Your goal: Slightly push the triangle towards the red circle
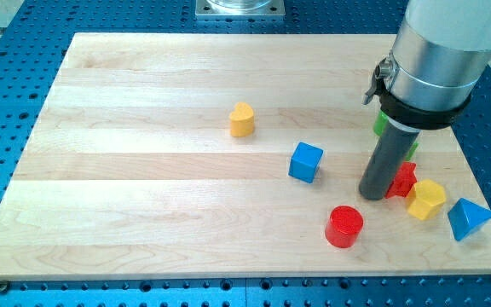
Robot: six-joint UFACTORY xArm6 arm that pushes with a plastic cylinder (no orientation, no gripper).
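Upright dark rod, my tip (372,195) resting on the pale wooden counter (143,213), gripperless end effector holding nothing, small red block (403,180) touching its right, yellow block (425,199) beyond, blue triangle block (468,218) further right, red circle block (344,226) lower left, blue cube (305,161) left, yellow heart block (242,120) far left, two green blocks (382,124) partly hidden behind the rod.

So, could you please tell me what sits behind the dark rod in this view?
Behind the dark rod, a green block shows at its upper left, mostly covered, its shape unclear. A red block peeks out right of my tip, partly covered. Another green block peeks out just above the red one.

Lab bench: blue perforated metal table (24,290) under wood board (143,170), robot arm (437,51).
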